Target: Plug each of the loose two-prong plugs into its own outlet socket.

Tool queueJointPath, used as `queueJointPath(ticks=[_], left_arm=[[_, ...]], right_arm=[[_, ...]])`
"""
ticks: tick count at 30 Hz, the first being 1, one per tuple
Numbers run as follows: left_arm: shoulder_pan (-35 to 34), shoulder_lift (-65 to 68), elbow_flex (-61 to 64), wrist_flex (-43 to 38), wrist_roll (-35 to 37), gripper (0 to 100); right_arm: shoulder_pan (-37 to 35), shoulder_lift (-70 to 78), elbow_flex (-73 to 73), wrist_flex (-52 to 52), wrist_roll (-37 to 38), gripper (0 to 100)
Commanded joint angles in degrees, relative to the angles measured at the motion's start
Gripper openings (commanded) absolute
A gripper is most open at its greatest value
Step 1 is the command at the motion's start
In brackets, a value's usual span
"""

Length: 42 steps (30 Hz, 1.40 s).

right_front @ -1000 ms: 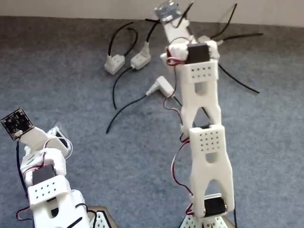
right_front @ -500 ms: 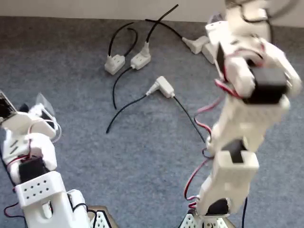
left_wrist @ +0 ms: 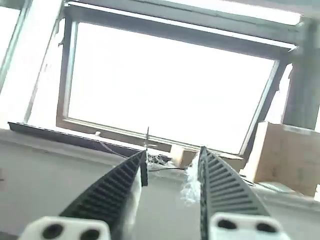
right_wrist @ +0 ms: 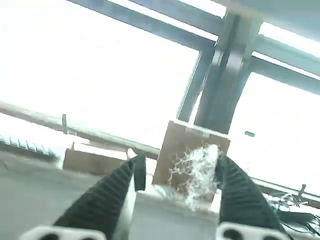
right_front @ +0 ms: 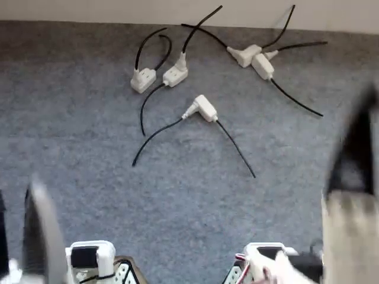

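Grey carpet [right_front: 89, 136] holds white plastic plugs and sockets on black cords [right_front: 202, 108], seemingly mated, so the black ribbed left gripper [left_wrist: 172, 160] and right gripper [right_wrist: 180, 165] point upward, parted and empty.

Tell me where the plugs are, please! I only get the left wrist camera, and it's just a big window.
Observer: All of them lie on the grey carpet, seen from the high view.
Operator: Is any plug all by itself?
Observer: No, one white plug with a black cord lies joined to a socket in the middle, apart from the others.
Operator: What's my other gripper doing?
Observer: The right gripper is open and empty, pointing at a window too.
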<state>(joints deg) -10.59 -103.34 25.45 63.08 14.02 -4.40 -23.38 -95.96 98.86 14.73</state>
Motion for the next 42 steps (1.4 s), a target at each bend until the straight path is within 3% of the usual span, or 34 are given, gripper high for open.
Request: queueJointPath(ticks=[1,6,11,15,19,22,26,30,39,42], left_arm=[[8.13,-0.66,-7.69,12.13,-1.67,18],[7.96,-0.92,-17.1,24.09,-7.38,18],[8.04,-0.92,-25.01,33.41,-8.7,18],[8.22,-0.92,-24.48,36.66,-8.7,18],[8.22,-0.92,-11.56,36.48,-8.79,18],[8.31,-0.92,2.95,29.1,-10.11,18],[8.04,-0.92,11.65,20.92,-18.29,18],[8.04,-0.92,24.57,15.12,-19.25,18],[4.44,-0.92,50.86,-2.29,-18.81,17],[3.21,-0.92,53.49,-3.78,-13.27,15]], right_arm=[[0.31,-9.1,-6.64,2.33,-11.96,21.2],[0.31,-22.37,-5.14,2.33,-17.76,21.2],[0.31,-36.26,8.13,2.33,-20.48,21.2],[0.31,-50.68,27.21,2.33,-22.51,21.2],[0.31,-62.9,56.84,1.98,-25.85,21.2],[0.31,-69.41,83.38,-3.12,-25.76,21.2],[0.22,-77.32,119.43,-21.76,-25.58,21.2],[0.4,-82.15,146.77,-35.21,-25.49,21.2],[0.48,-81.8,169.71,-41.45,-14.95,20.9],[0.48,-81.8,172.79,-41.1,-13.36,20.8]])
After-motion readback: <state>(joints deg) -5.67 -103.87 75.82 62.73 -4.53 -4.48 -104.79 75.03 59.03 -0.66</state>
